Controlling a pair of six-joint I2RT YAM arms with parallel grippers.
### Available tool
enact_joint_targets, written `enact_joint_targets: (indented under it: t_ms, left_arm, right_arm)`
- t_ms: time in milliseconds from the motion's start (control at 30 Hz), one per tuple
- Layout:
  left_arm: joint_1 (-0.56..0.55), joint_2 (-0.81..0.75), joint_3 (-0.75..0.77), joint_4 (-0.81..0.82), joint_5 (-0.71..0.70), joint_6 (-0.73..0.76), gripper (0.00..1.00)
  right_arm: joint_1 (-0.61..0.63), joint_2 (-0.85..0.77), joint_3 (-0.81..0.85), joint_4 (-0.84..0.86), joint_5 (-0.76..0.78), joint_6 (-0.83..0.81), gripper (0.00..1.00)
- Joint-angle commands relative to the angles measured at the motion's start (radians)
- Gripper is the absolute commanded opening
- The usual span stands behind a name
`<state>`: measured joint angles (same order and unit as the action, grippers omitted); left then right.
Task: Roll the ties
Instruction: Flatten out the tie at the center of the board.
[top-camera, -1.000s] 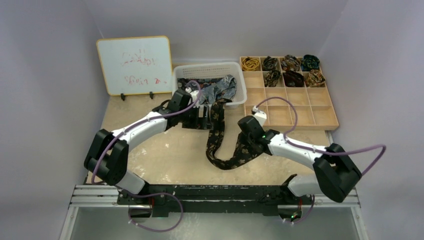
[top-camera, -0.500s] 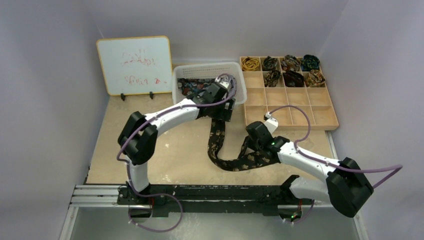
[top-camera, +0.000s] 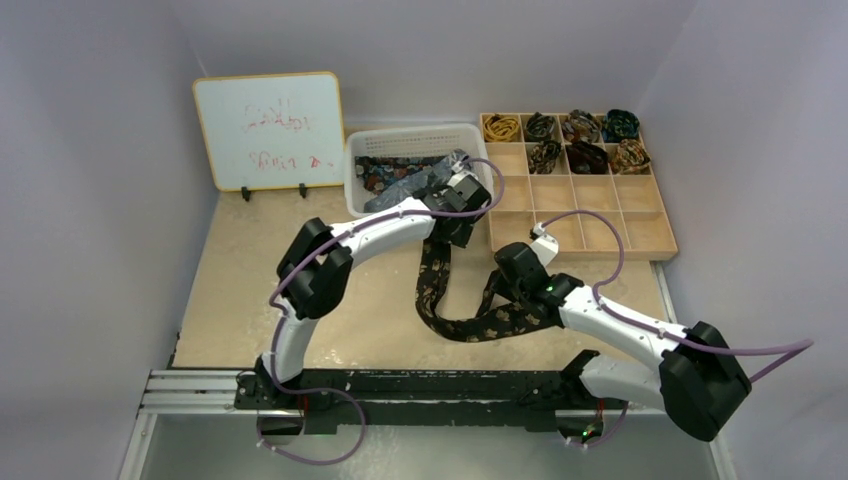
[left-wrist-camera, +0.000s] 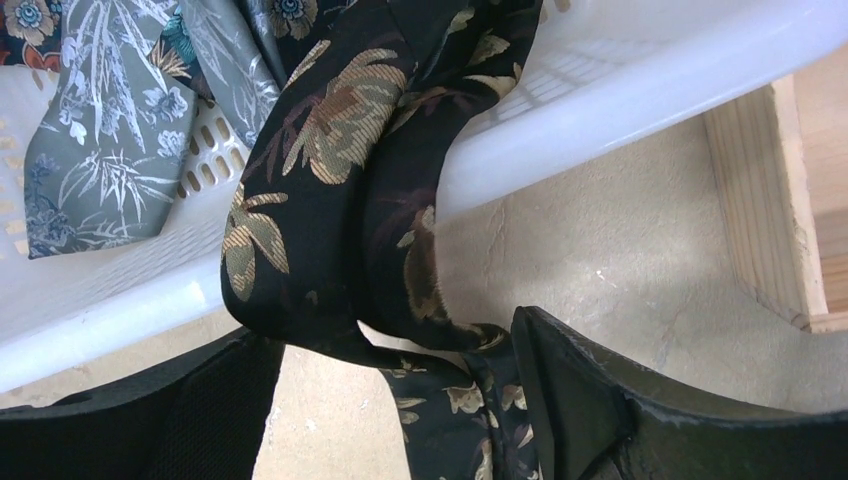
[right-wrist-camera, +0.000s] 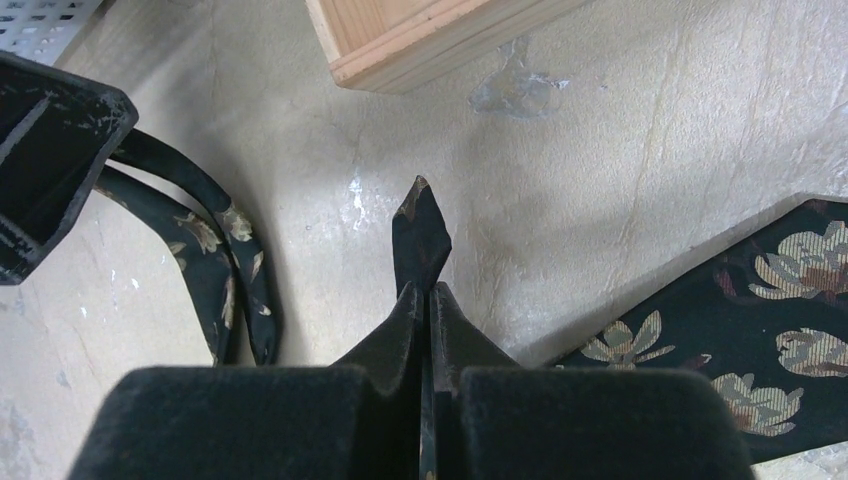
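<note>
A long black tie (top-camera: 432, 275) with gold-brown flowers hangs over the front rim of the white basket (top-camera: 415, 131) and runs down onto the table in a U-shaped loop. My left gripper (top-camera: 452, 225) is open at the basket's front right corner. In the left wrist view its fingers (left-wrist-camera: 580, 400) stand wide on either side of the hanging black tie (left-wrist-camera: 330, 200), below the rim (left-wrist-camera: 600, 110). My right gripper (right-wrist-camera: 424, 295) is shut on the tie's narrow pointed end (right-wrist-camera: 420, 235), just above the table. In the top view it (top-camera: 503, 268) sits right of the loop.
More ties lie in the basket, among them a grey-blue one (left-wrist-camera: 110, 150). A wooden compartment tray (top-camera: 600, 215) stands at the back right with several rolled ties (top-camera: 585, 127) in its far cells; its corner (right-wrist-camera: 420, 40) is close ahead of my right gripper. A whiteboard (top-camera: 270, 130) stands back left.
My left arm has swung right along the basket's front to its right corner. The right gripper drew slightly nearer with the tie's end, then held still.
</note>
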<state>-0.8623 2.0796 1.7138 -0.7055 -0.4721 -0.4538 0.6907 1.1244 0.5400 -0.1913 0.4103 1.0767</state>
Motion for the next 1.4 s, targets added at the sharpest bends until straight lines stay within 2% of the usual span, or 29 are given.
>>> enact_joint_targets:
  t_ms: [0, 100, 233, 400, 467, 533, 567, 767, 967, 1100, 1267, 1367]
  left_arm:
    - [-0.006, 0.032, 0.075, -0.033, -0.077, -0.016, 0.81]
    - [-0.009, 0.056, 0.113, -0.052, -0.086, -0.017, 0.76]
    - [-0.009, 0.070, 0.126, -0.056, -0.117, -0.018, 0.65]
    - [-0.009, 0.068, 0.136, -0.049, -0.138, -0.007, 0.35]
    - [-0.008, 0.063, 0.138, -0.050, -0.141, -0.015, 0.16]
    - [-0.009, 0.054, 0.137, -0.045, -0.137, -0.013, 0.03]
    - [-0.009, 0.044, 0.132, -0.046, -0.129, -0.018, 0.00]
    - [0.006, -0.095, 0.022, 0.017, -0.052, -0.068, 0.00]
    - [0.085, -0.342, -0.242, 0.170, 0.119, -0.167, 0.00]
    - [0.094, -0.511, -0.457, 0.300, 0.151, -0.205, 0.00]
    - [0.104, -0.695, -0.700, 0.314, 0.108, -0.399, 0.00]
    - [0.150, -0.806, -0.865, 0.355, 0.149, -0.518, 0.00]
  right_arm:
    - [-0.002, -0.029, 0.016, -0.019, 0.040, 0.016, 0.00]
    - [-0.003, -0.038, 0.015, -0.019, 0.037, 0.013, 0.00]
    - [-0.002, -0.044, 0.016, -0.018, 0.036, 0.008, 0.00]
    - [-0.002, -0.040, 0.017, -0.018, 0.033, 0.005, 0.00]
    - [-0.002, -0.040, 0.016, -0.019, 0.034, 0.005, 0.00]
    - [-0.002, -0.044, 0.014, -0.019, 0.040, 0.012, 0.00]
    - [-0.002, -0.046, 0.011, -0.017, 0.042, 0.013, 0.00]
    - [-0.003, -0.050, 0.017, -0.031, 0.086, 0.040, 0.00]
    - [-0.002, -0.111, -0.020, -0.019, 0.092, 0.088, 0.00]
    - [-0.003, -0.160, -0.059, 0.029, 0.080, 0.085, 0.00]
    - [-0.002, -0.144, -0.060, 0.023, 0.065, 0.113, 0.00]
    - [-0.002, -0.146, -0.071, 0.013, 0.070, 0.152, 0.00]
